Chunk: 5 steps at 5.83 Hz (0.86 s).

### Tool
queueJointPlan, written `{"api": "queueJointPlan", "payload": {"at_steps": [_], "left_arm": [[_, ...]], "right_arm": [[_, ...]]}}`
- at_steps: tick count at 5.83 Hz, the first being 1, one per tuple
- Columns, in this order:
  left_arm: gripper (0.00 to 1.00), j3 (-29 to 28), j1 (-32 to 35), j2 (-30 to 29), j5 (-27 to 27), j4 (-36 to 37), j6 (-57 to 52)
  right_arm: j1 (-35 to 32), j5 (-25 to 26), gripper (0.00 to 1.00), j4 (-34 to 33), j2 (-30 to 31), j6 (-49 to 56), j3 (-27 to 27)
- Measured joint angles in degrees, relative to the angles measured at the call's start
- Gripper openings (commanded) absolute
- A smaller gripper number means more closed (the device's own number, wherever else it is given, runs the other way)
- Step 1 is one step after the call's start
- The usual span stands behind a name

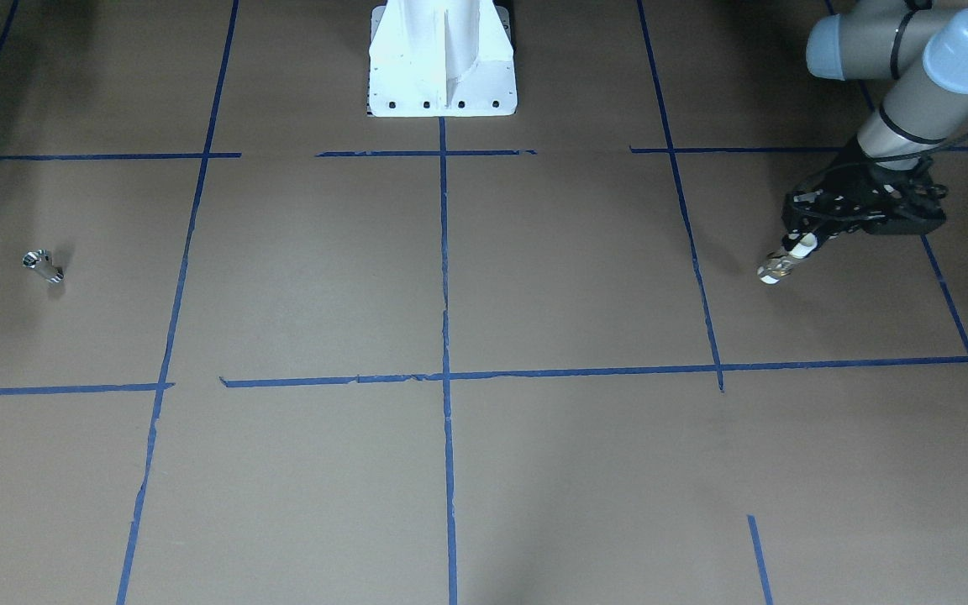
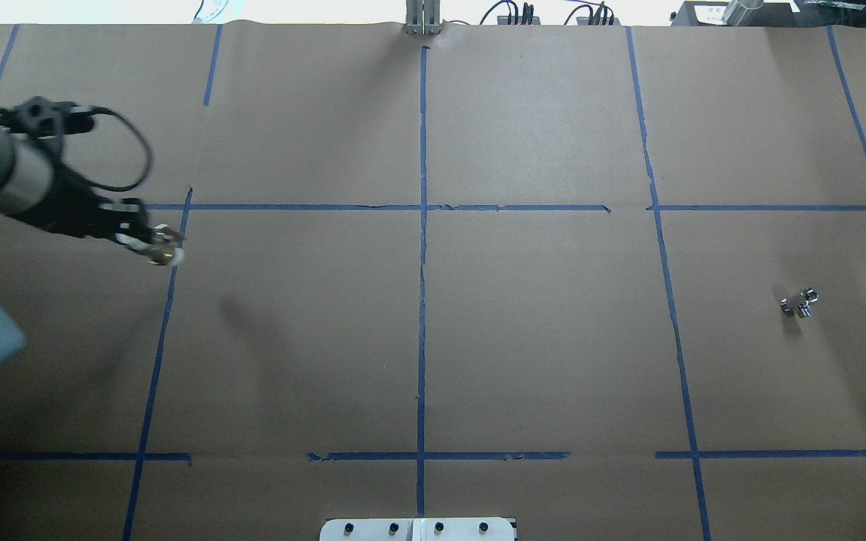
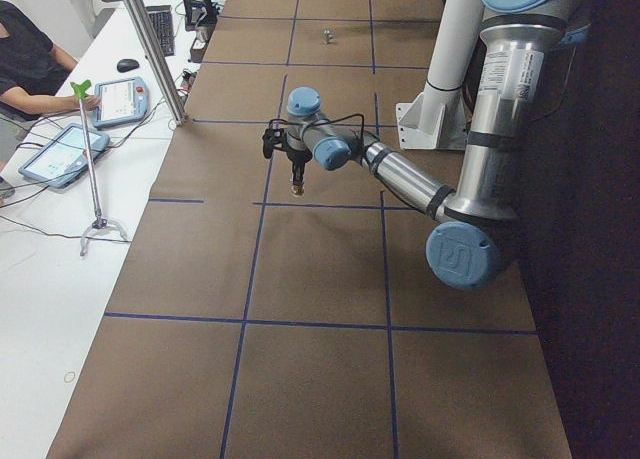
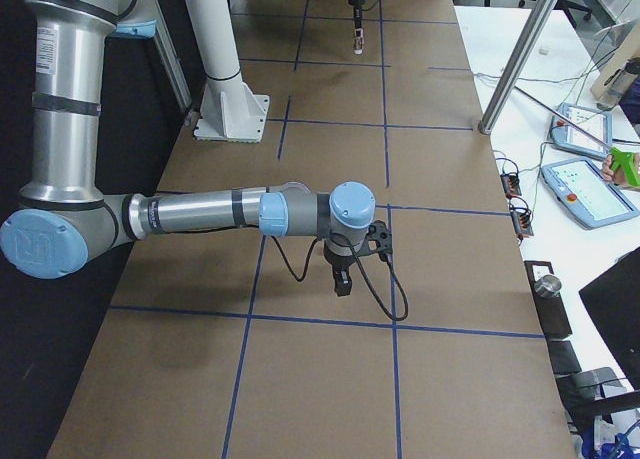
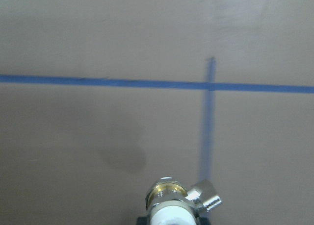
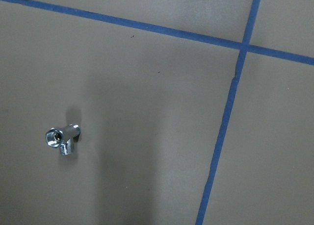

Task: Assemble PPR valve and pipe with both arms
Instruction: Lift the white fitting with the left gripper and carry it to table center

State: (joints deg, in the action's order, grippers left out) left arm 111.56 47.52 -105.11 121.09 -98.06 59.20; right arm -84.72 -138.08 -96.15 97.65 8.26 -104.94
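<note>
Left gripper (image 2: 141, 241) clamps the valve (image 2: 166, 253) aloft, 9 o'clock overhead. Pipe (image 2: 800, 303) lies ungrasped on the table (image 2: 478, 338), 3 o'clock. Right gripper (image 4: 341, 281): we cannot tell its opening, the view is poor. Pipe pickup and joining probably remain.

A robotics lab: brown table (image 2: 538, 338) gridded with blue tape (image 2: 422, 300), teach pendants (image 4: 590, 194) alongside.

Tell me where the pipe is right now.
The pipe lies on the table at the overhead view's right, the robot's right side, past the blue tape line, far from the PPR valve.
</note>
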Motion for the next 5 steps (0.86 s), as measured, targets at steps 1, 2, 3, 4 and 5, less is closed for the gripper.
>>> {"api": "queueJointPlan", "payload": {"at_steps": [1,2,3,4,5], "left_arm": [[0.00,-0.07,-5.98,-9.71,-2.73,9.62,3.85],[0.00,-2.01,-11.59,-18.27,-6.08,14.96,8.09],[0.00,-6.90,-15.71,-25.58,-8.76,16.56,11.80],[0.00,-12.99,-18.16,-31.53,-11.26,16.93,13.52],[0.00,-16.71,-19.19,-34.34,-12.31,16.66,13.99]], "right_arm": [[0.02,0.00,1.00,0.00,-0.05,0.00,0.00],[0.06,-0.02,1.00,0.00,-0.07,0.00,0.00],[0.08,-0.07,1.00,0.00,-0.18,0.00,-0.03],[0.12,-0.11,1.00,0.00,-0.38,0.00,-0.19],[0.22,-0.34,1.00,0.00,-0.56,0.02,-0.38]]}}
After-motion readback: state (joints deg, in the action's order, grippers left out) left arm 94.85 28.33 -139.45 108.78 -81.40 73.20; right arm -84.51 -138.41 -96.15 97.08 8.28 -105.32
